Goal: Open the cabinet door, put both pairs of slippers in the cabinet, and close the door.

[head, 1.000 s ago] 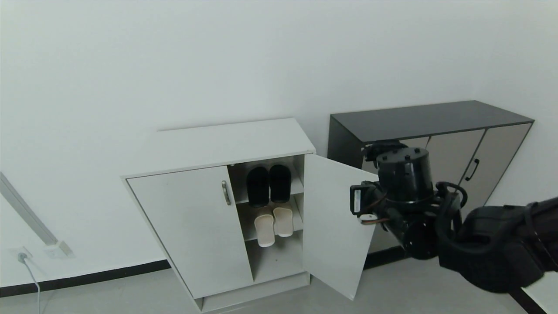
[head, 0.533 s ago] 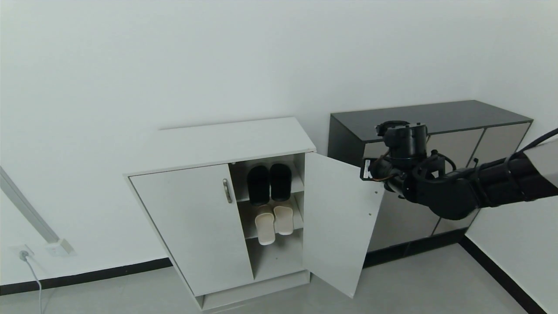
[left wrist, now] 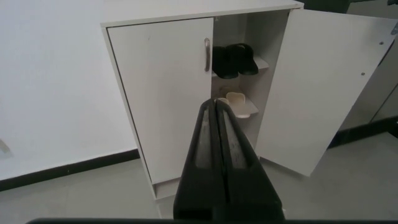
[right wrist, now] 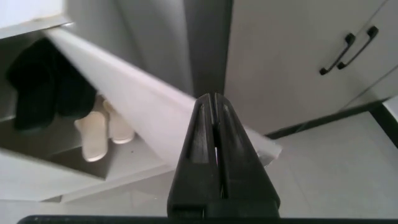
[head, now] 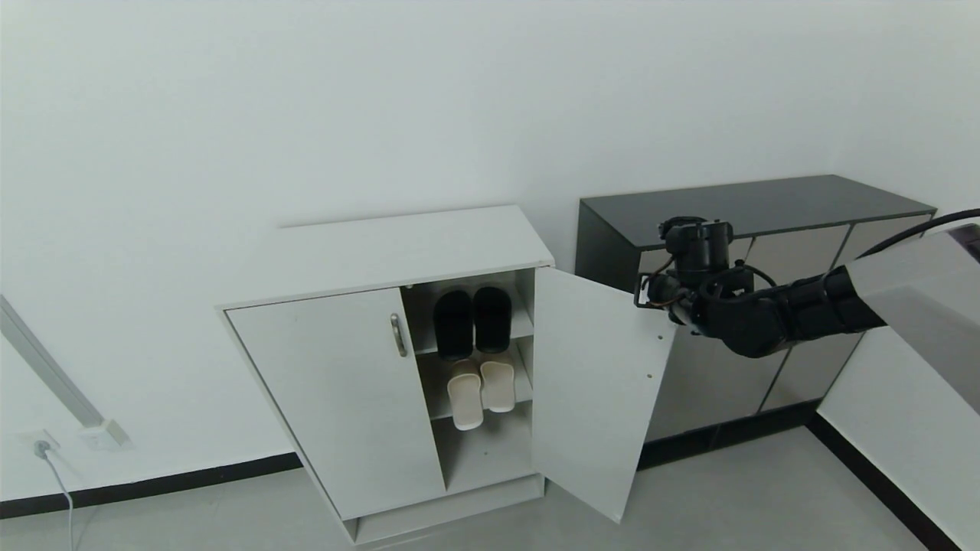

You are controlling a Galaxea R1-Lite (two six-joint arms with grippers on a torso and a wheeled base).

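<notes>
- Standing against a white wall, a white cabinet (head: 398, 245) has its right door (head: 597, 383) swung open towards the room and its left door (head: 337, 398) shut.
- A slim metal handle (head: 397, 337) runs upright along the left door's inner edge.
- A pair of black slippers (head: 473, 321) lies side by side on the upper shelf inside, toes pointing inwards.
- A pair of cream slippers (head: 481, 390) lies side by side on the shelf just below, heels hanging slightly over the front edge.
- The bottom compartment sits beneath the cream pair.
- The right gripper (right wrist: 216, 102) has its two fingers pressed flat together and holds nothing.
- In the head view the right arm's end sits just beside the upper outer corner of the open door; whether it touches the door cannot be told.
- The left gripper (left wrist: 216, 106) also has its fingers pressed together, holding nothing. It is set back from the cabinet and points at the gap between the two doors.
- A dark sideboard (head: 750, 203) with grey doors stands against the wall, to the right of the cabinet.
- A grey floor (head: 727, 505) spreads in front, with a black skirting strip along the wall.
- A wall socket (head: 38, 446) with a cable plugged in sits low on the wall, far to the left.
</notes>
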